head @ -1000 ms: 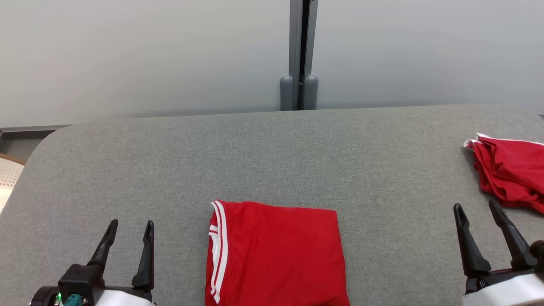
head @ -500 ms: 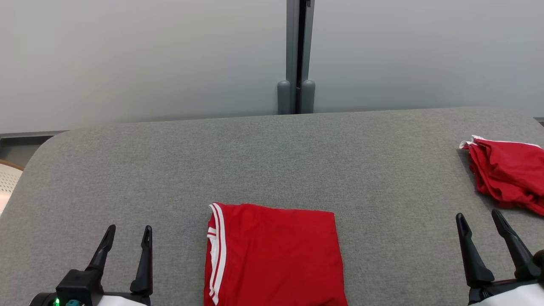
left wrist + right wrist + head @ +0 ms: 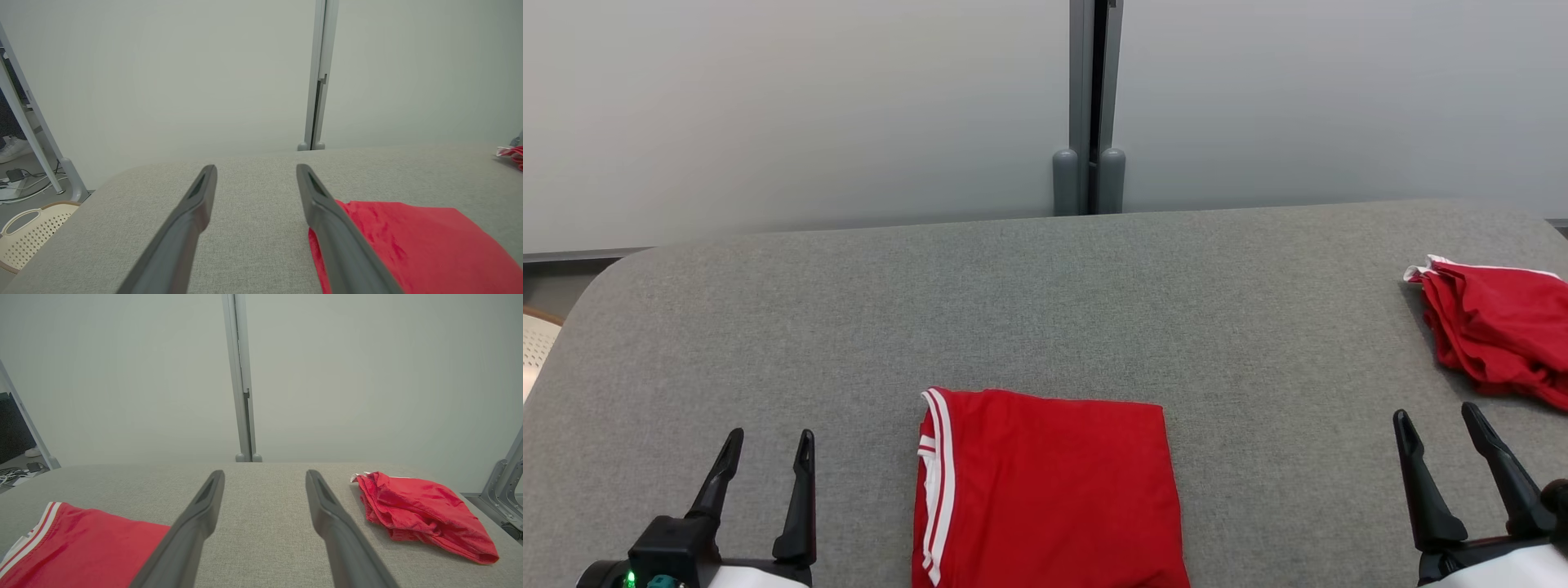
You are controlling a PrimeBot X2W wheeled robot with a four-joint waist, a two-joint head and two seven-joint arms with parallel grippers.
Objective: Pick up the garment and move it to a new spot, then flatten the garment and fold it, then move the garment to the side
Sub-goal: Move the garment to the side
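Our left gripper (image 3: 770,438) and right gripper (image 3: 1436,415) rest released at the lower corners; the folded garment (image 3: 1049,490) lies bottom centre, a crumpled cloth (image 3: 1494,335) at the right edge.

The head view's bottom edge cuts off the folded garment (image 3: 1049,490), its right edge the crumpled cloth (image 3: 1494,331).

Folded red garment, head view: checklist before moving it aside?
1. Left hand open, holding nothing: ok.
2. Right hand open, holding nothing: ok.
3. Folded garment lies flat on the table, visible edges straight: ok.
4. Its near edge, cut off at the bottom of the head view: cannot tell.
5. Crumpled garment lies apart from it, at the far right: ok.
6. Both hands stand beside the fold, not touching it: ok.
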